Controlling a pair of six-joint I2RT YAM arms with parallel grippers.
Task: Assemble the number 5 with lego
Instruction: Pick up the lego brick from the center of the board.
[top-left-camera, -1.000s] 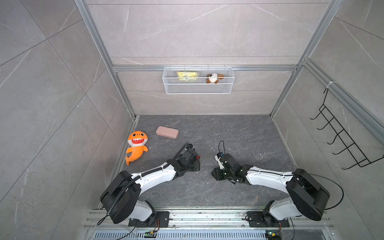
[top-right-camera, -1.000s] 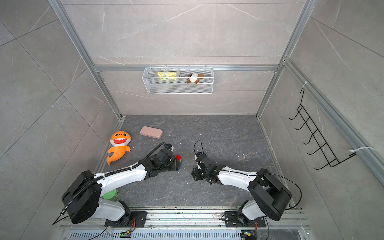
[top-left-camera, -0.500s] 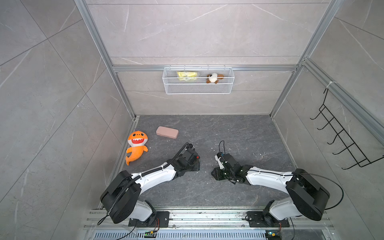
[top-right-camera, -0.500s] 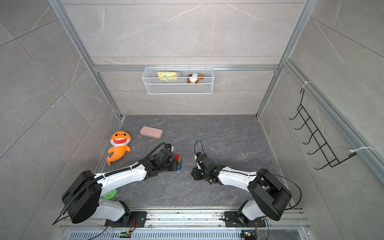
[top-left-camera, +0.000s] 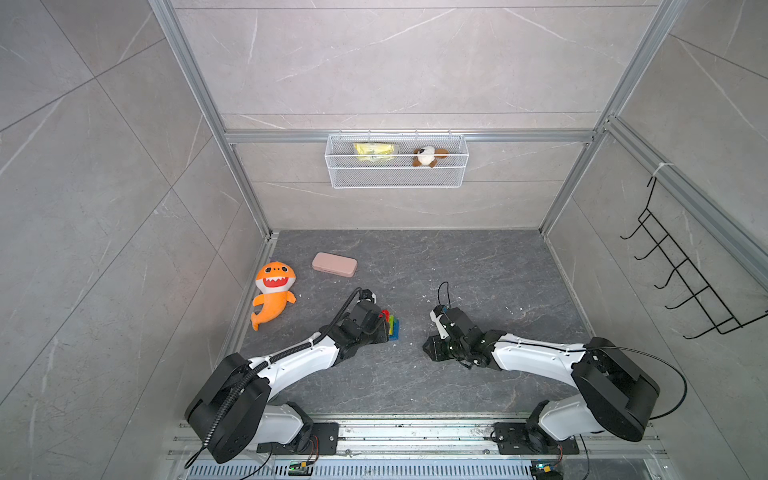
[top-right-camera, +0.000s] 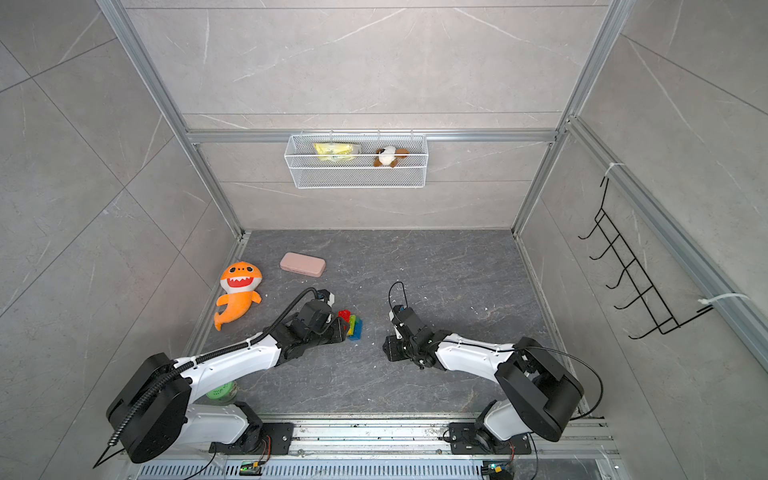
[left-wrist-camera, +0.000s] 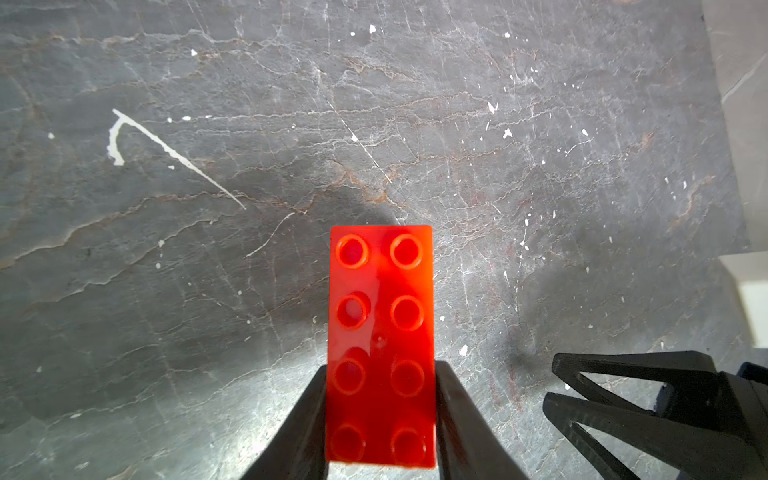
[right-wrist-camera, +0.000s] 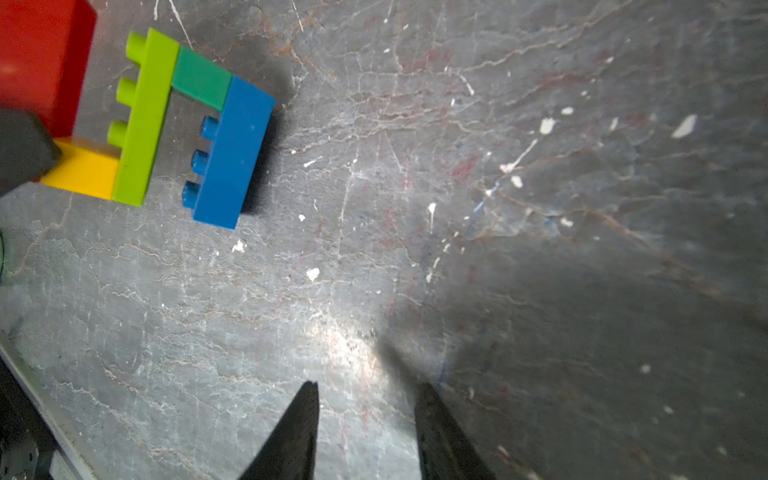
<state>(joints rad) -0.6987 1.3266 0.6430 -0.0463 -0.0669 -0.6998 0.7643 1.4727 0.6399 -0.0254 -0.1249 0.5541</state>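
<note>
Now pinching red brick (left-wrist-camera: 380, 291) of number 5 (right-wrist-camera: 143, 120) with left pincer (left-wrist-camera: 380, 370), tilted over bench (top-left-camera: 478, 270) near shark plush (top-left-camera: 274, 295); holding right pincer (right-wrist-camera: 368, 386) spread and empty, farther from that plush than number 5.

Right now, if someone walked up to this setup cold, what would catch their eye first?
The bright lego stack, red, yellow, green and blue, held over the dark floor between the arms, with the left claw clamped on its red brick. Next, the orange shark plush at the floor's left edge, near a pink case. The right claw is open, holding nothing.
</note>
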